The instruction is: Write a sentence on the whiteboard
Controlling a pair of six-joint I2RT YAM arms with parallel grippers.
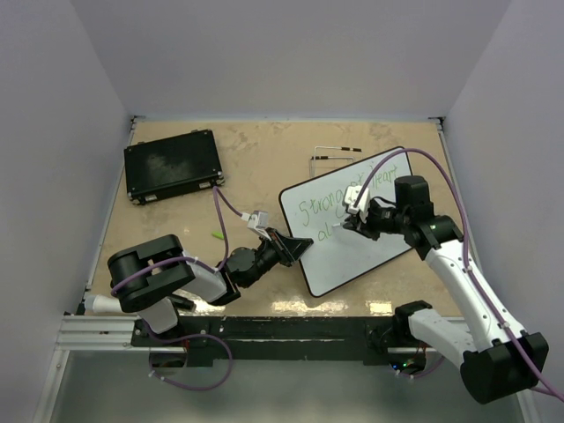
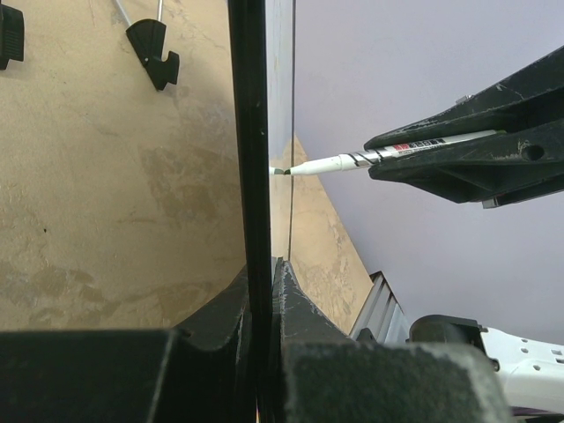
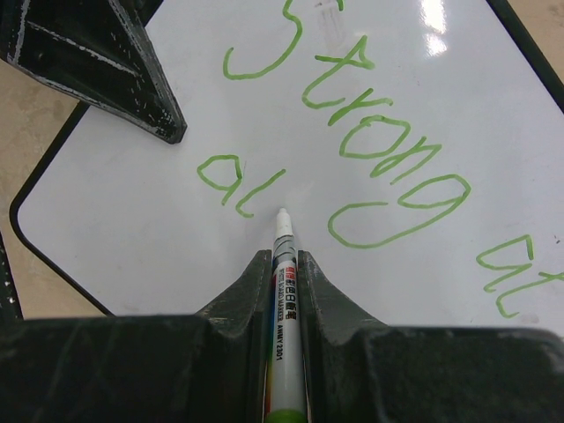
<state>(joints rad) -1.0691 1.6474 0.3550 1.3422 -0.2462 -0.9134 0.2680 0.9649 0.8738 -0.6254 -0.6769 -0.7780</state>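
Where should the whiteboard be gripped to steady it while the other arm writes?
Pinch the thin black rim on the left edge of the whiteboard, coming in level from the left, clear of the green writing. The board lies flat and is thin, so jaws can straddle its edge; the left gripper is clamped there.

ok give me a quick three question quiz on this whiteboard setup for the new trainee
1. True or false: the left end effector is clamped on the edge of the whiteboard.
2. What is the right end effector holding? A) an eraser B) a marker C) a cloth
3. Fill in: the second green line so far reads "__".

Key: 1 true; 2 B; 3 al
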